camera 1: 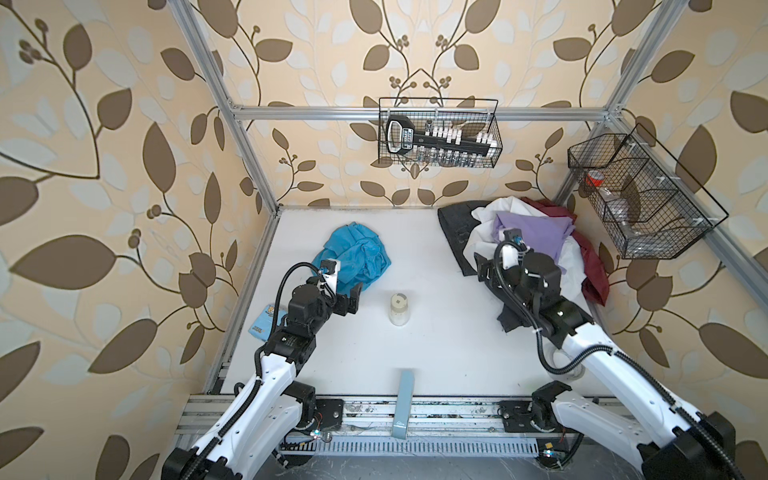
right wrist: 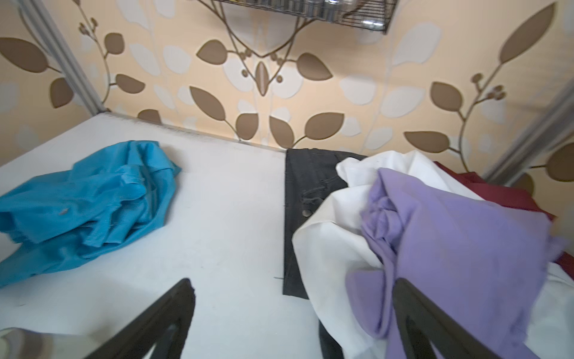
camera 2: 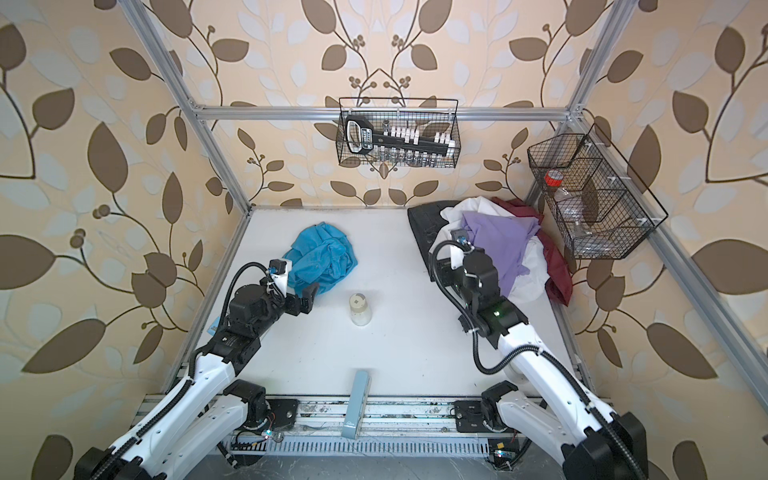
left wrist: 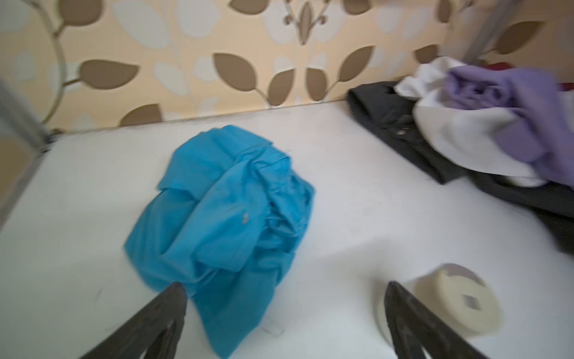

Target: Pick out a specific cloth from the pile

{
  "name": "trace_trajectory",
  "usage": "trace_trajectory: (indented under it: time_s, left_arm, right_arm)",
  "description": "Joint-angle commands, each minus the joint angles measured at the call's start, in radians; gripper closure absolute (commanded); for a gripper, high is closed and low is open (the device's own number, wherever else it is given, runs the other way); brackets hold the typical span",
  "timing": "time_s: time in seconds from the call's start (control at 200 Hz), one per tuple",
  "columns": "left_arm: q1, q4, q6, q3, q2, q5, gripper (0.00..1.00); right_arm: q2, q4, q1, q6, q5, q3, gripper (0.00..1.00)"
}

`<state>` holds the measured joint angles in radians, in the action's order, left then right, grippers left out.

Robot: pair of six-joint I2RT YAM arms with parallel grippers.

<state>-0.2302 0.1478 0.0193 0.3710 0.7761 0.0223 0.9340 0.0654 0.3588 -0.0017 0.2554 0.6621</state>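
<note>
The turquoise cloth [camera 1: 357, 257] [camera 2: 324, 257] lies crumpled by itself on the white table, left of the middle and apart from the pile. In the wrist views the cloth [left wrist: 230, 217] [right wrist: 90, 202] is wrinkled and free. My left gripper [camera 1: 351, 301] [camera 2: 309, 297] [left wrist: 285, 287] stands open just in front of the cloth's near edge, holding nothing. The pile [camera 1: 528, 232] [camera 2: 498, 237] [right wrist: 435, 233] of white, lilac, dark red and black cloths fills the back right corner. My right gripper [camera 1: 484, 270] [camera 2: 444, 268] [right wrist: 293, 281] is open at the pile's left edge, and a white and lilac fold reaches between its fingers unpinched.
A small white jar [camera 1: 399, 309] [left wrist: 459, 298] stands mid-table, right of the left gripper. A blue packet [camera 1: 266, 322] lies by the left edge under the left arm. Wire baskets hang on the back wall [camera 1: 440, 133] and on the right wall [camera 1: 644, 199]. A grey-blue bar [camera 1: 404, 403] sits at the front edge.
</note>
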Motion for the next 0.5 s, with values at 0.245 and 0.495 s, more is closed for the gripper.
trace_trajectory:
  time_s: [0.245, 0.495]
  left_arm:
    - [0.002, 0.472, -0.027, -0.136, 0.285, 0.449, 0.01]
    - [0.020, 0.607, 0.008, -0.110, 0.459, 0.425, 0.01]
  right_arm:
    - [0.167, 0.517, -0.265, 0.037, 0.017, -0.298, 0.00]
    - [0.353, 0.876, -0.307, 0.047, -0.027, -0.410, 0.01]
